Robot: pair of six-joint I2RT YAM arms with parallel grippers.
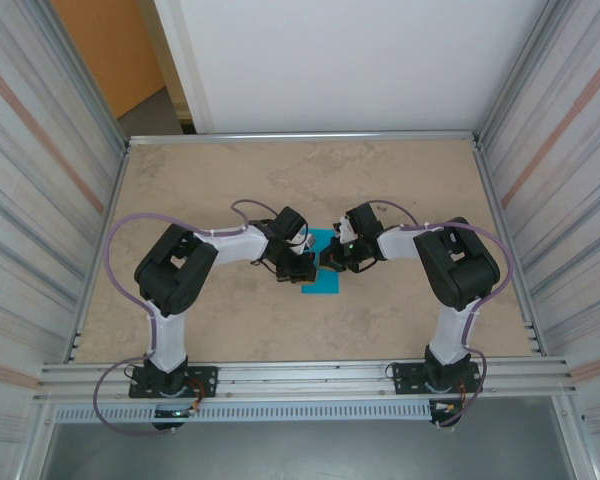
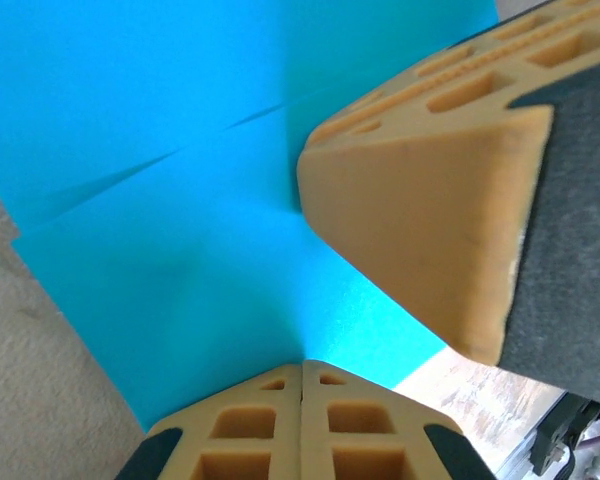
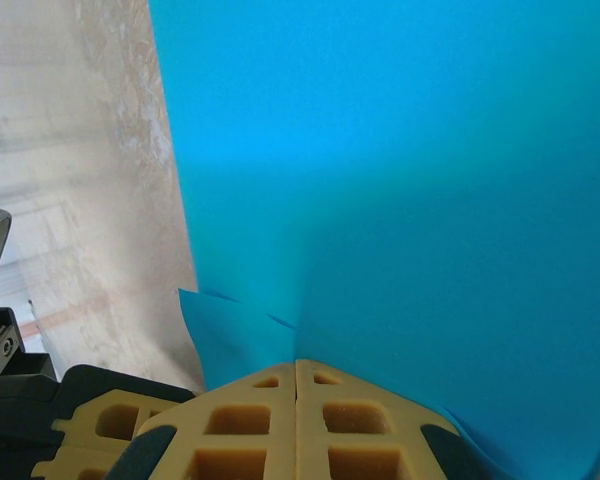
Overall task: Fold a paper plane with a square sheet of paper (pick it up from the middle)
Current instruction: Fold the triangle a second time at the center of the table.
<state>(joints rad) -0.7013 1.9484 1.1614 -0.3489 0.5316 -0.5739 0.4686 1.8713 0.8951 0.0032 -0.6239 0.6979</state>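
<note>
Our left hand (image 2: 302,368) and right hand (image 3: 297,365) are both pinched shut on the paper (image 1: 321,280), which fans out just ahead of each hand's fingertips, low over the tabletop (image 1: 210,180). We judge it light, thin and limp, quick to crease or slip; pinching near its middle should steady it.

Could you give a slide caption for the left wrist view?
The left gripper, shut, pinches the creased blue paper.
</note>
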